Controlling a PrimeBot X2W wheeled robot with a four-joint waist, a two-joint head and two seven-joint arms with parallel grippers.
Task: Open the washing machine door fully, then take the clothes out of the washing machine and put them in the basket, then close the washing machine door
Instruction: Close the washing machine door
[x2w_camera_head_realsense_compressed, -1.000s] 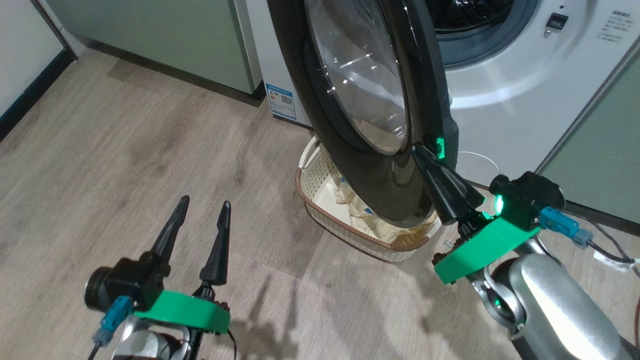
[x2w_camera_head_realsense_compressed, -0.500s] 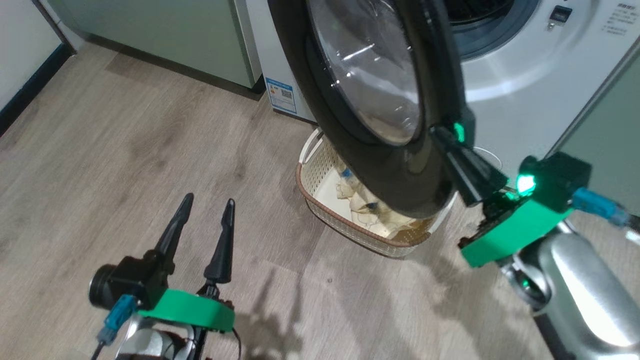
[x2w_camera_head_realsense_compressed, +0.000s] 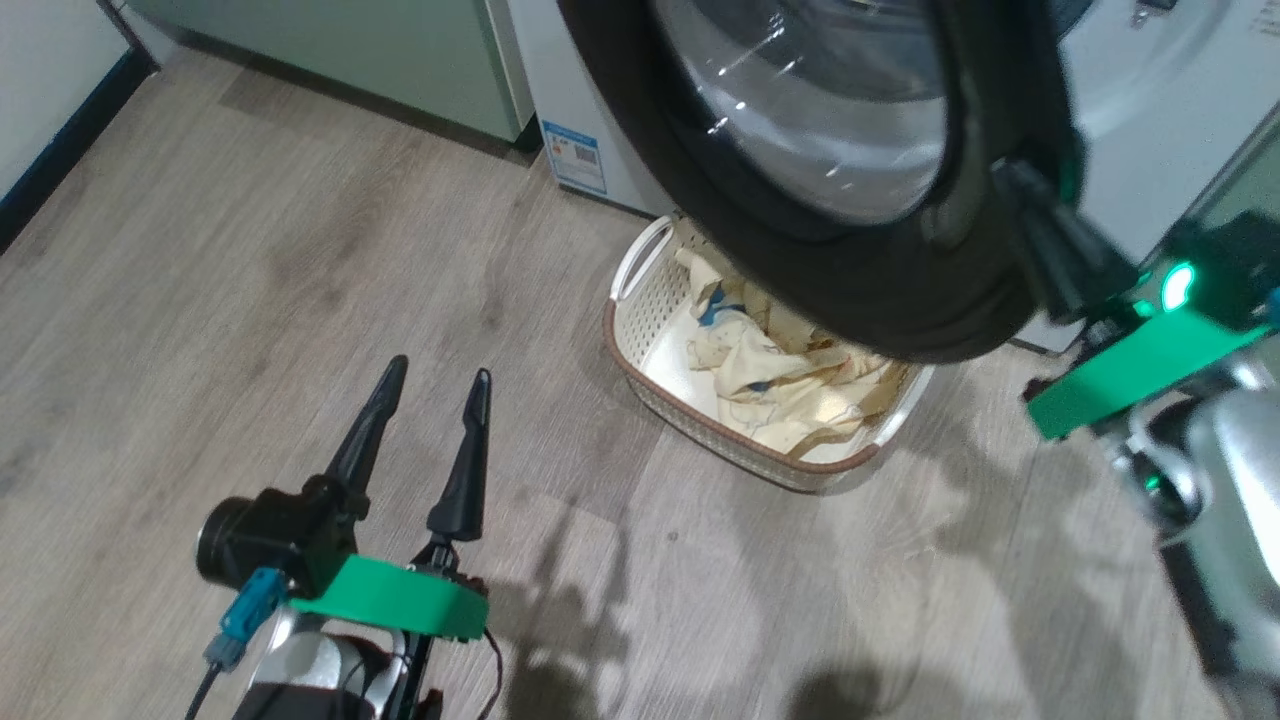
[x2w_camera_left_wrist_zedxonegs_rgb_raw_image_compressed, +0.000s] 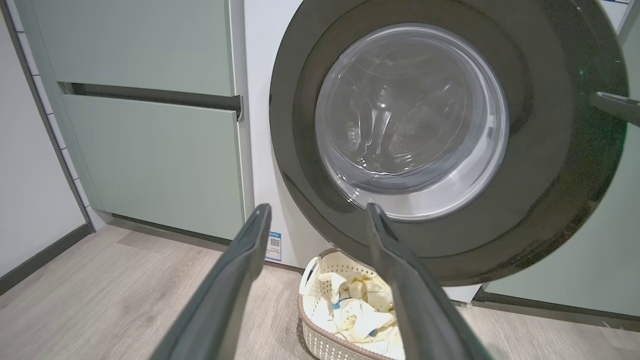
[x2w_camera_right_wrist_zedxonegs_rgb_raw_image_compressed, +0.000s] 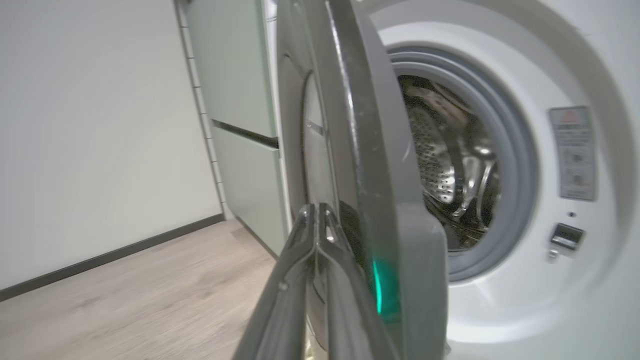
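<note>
The door (x2w_camera_head_realsense_compressed: 860, 300) stands partly open above the basket (x2w_camera_head_realsense_compressed: 690, 425) — clothes (x2w_camera_head_realsense_compressed: 770, 370) lie in it, on the floor (x2w_camera_head_realsense_compressed: 250, 300) before the washer (x2w_camera_right_wrist_zedxonegs_rgb_raw_image_compressed: 525, 300). The right hand (x2w_camera_right_wrist_zedxonegs_rgb_raw_image_compressed: 318, 209), fingers pressed together, meets the door's rim; the left hand (x2w_camera_head_realsense_compressed: 440, 368) — fingers apart, empty — hovers aside.

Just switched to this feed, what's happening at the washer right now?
The clothes lie in the basket on the floor, below the washing machine door, which stands partly open. The right gripper, fingers shut, is against the door's outer face near its free edge, probably to swing it closed. The left gripper hangs open, apart from the basket, holding nothing. The visible part of the drum has no clothes in it.
</note>
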